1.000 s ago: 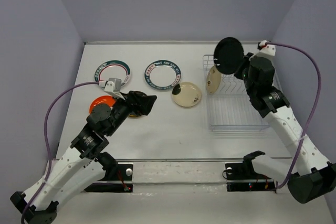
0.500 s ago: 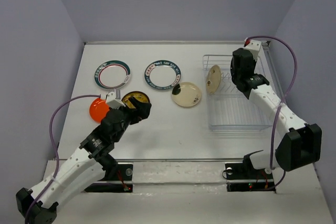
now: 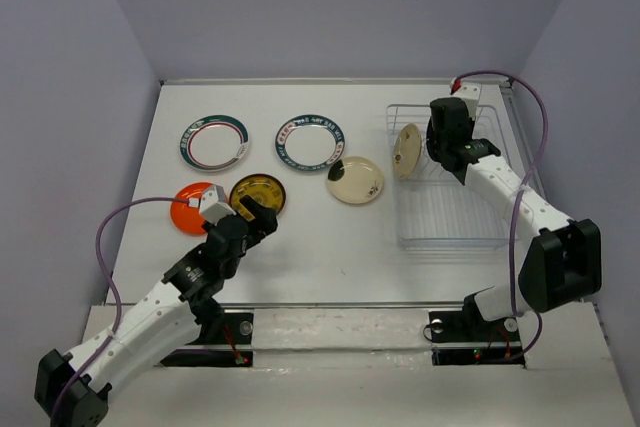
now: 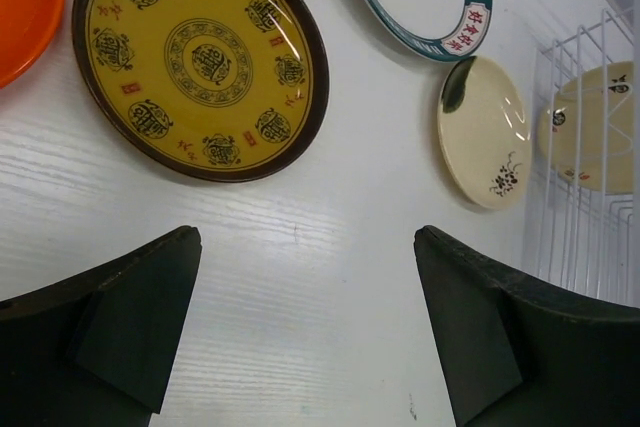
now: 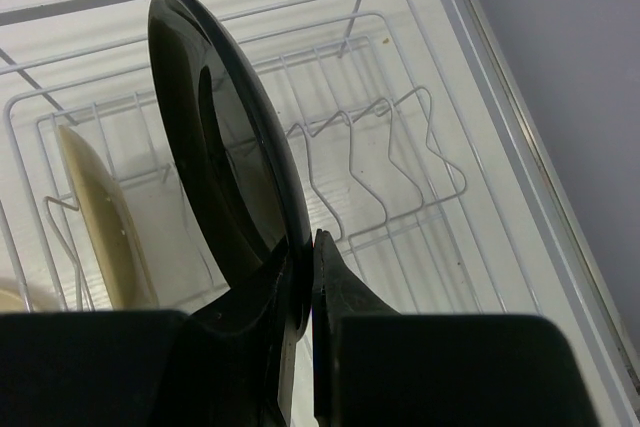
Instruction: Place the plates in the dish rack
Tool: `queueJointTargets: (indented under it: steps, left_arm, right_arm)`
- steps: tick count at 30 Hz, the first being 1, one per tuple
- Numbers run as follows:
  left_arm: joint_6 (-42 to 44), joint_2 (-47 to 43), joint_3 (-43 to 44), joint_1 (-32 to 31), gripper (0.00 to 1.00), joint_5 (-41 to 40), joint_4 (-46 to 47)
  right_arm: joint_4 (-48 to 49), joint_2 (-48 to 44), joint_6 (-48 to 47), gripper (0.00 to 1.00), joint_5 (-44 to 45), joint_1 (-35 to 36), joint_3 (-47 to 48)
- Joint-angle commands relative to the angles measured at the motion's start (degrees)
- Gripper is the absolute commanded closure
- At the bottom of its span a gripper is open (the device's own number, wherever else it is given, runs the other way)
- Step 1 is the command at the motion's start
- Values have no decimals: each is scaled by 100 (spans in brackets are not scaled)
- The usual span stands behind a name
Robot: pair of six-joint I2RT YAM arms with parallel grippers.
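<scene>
Top view: the white wire dish rack with a clear tray base (image 3: 450, 222) has a cream round plate (image 3: 406, 151) standing on edge in its far left corner. The right gripper (image 3: 445, 137) hangs over the rack's far end, just beside that plate; what it carries is hard to make out here. Flat on the table left of the rack lie a second cream plate (image 3: 355, 179) nearest, two white plates with green-and-red rims (image 3: 309, 141) (image 3: 214, 142), an amber-yellow plate (image 3: 258, 192) and, farthest off, an orange plate (image 3: 192, 205). The left gripper (image 3: 258, 215) is well apart from the rack, just beside the amber plate

Left wrist view: the jaws are spread wide with nothing between them, the amber plate ahead and untouched. Here its dark rim and printed ornaments show more clearly

Right wrist view: the fingers are clenched on the rim of a glossy black round plate (image 5: 225, 177), upright over the rack's tines. Its lower edge is hidden, so I cannot tell whether it is seated. Released off a slot, it would likely topple onto the standing cream plate
</scene>
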Motion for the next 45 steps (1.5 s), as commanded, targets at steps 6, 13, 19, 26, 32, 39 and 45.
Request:
queueJointTargets:
  steps: [6, 13, 19, 26, 32, 39, 45]
  left_arm:
    - [-305, 314, -64, -1, 1, -773, 98]
    - [-297, 771, -46, 429, 2, -590, 458]
    - [-148, 1246, -99, 1438, 8, -10, 1038]
    - [-296, 1921, -82, 1740, 17, 53, 1618]
    - [-349, 2546, -20, 1740, 30, 149, 1820]
    - [-455, 2574, -160, 1731, 36, 79, 1741]
    - [-534, 3039, -134, 1731, 39, 201, 1900]
  right_arm:
    - [68, 75, 167, 93, 180, 151, 318]
    - [121, 251, 502, 93, 23, 151, -34]
    - [217, 190, 581, 58, -302, 151, -61]
    - [209, -467, 484, 29, -698, 151, -139]
    - [244, -1478, 475, 29, -1374, 151, -552]
    - [244, -2121, 554, 28, -2024, 204, -685]
    - [235, -2341, 634, 27, -2288, 204, -693]
